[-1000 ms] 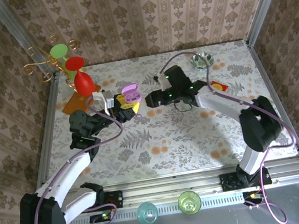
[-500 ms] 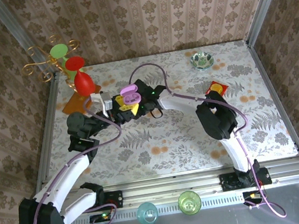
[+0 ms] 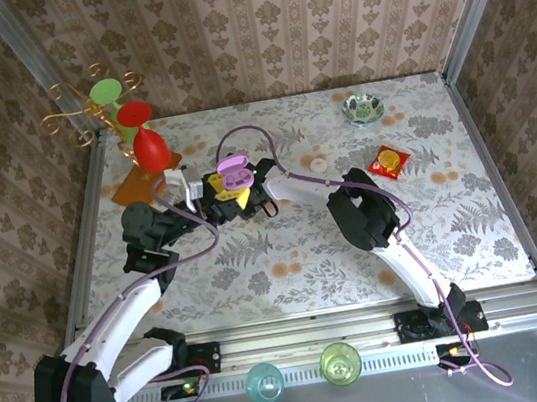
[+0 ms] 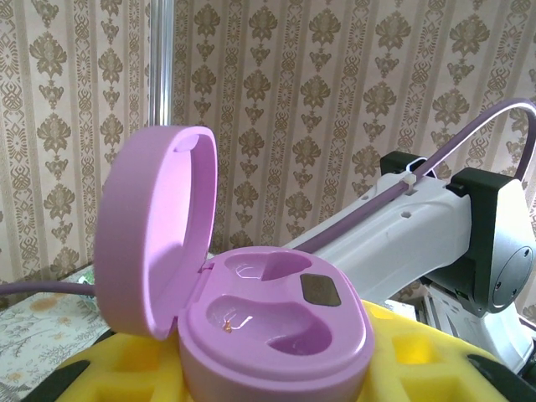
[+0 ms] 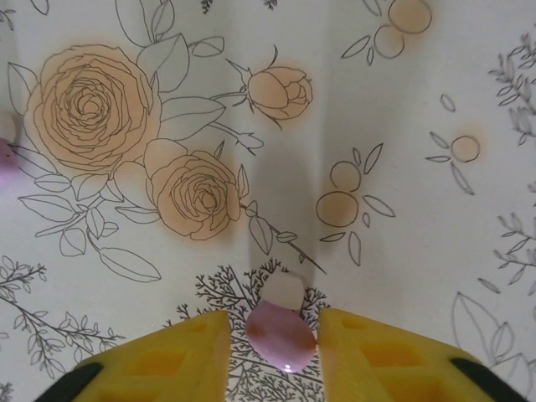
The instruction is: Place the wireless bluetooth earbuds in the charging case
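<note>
We judge the job to be at its opening stage: no bud is seated yet. The left claw (image 4: 268, 381) pinches the lilac charging case (image 4: 276, 327) between its yellow fingers, holding it clear of the tabletop (image 3: 307, 256) with its lid (image 4: 155, 243) swung up. In the left wrist view both wells lie bare. The right claw (image 5: 274, 327) has its yellow fingers drawn in close on either side of one lilac earbud (image 5: 280, 337) with a whitish tip. The bud touches the right-hand pad and a sliver of cloth shows on the other side, so we cannot tell whether the pinch is made. From above, the right claw sits just beside the case, low and on its near side. What is left, as we read it, is to secure this bud, carry it to a well and seat it, then do the same for its mate. The tabletop wears a pale cloth printed with roses and ferns. On it stand a small bowl (image 3: 363, 107), a red-and-yellow packet (image 3: 387, 160), a white disc (image 3: 319, 164) and red and green goblets by a gold wire stand (image 3: 83, 107). Two cups (image 3: 264, 382) sit at the near rail. Damask wallpaper (image 3: 272, 18) closes in the three walls.
</note>
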### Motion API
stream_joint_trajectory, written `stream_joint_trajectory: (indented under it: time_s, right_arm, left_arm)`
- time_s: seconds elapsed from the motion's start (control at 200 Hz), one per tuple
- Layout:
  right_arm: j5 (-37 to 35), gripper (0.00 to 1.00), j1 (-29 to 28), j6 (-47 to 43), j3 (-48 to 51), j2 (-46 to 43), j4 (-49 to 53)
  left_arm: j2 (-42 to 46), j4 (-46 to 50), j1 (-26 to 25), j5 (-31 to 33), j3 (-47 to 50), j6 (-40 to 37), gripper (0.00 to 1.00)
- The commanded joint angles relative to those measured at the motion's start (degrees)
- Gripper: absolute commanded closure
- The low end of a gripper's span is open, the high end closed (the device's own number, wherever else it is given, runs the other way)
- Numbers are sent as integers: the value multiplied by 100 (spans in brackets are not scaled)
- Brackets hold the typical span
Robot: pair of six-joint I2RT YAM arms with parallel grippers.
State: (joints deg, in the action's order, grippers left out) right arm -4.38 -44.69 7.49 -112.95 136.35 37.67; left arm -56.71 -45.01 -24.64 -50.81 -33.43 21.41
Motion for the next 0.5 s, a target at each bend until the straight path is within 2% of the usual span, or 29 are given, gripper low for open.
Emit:
stream_joint_trajectory:
  time_s: [0.0,0.115,0.285,0.495]
  right_arm:
    - [-201,71,-27,-73,-206,119,289]
    - [-243,78,-27,-98,-207,119,334]
    - [-334,78,-31,-116,-41,-39,313]
    - [-346,81,51,-26,745,-658,-42]
  left_arm:
    - [118,-96,30,-79,49,15,75]
    - [125,-102,30,-80,55,21,75]
    - [121,-103,30,-62,49,9,75]
    - [124,-82,30,-43,38,7,75]
